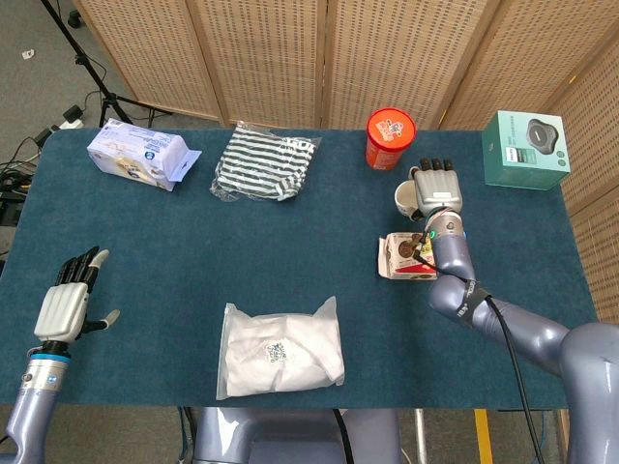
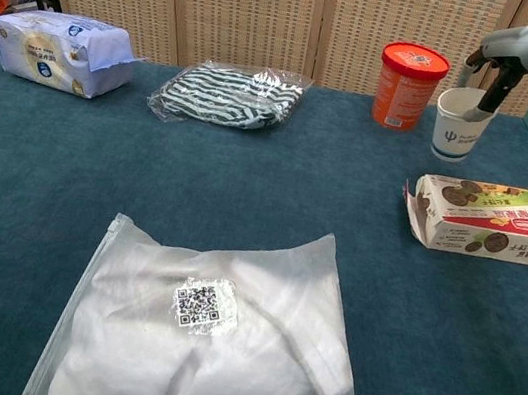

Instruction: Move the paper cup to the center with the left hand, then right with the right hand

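We see a matt white paper cup (image 2: 458,124) on a napped blue cloth table cover (image 2: 32,189), a glossy red canister (image 2: 404,84), a crinkled clear plastic bag (image 2: 210,336), a printed card biscuit box (image 2: 484,217), and smooth grey metallic-looking casing on the right hand (image 1: 436,190)
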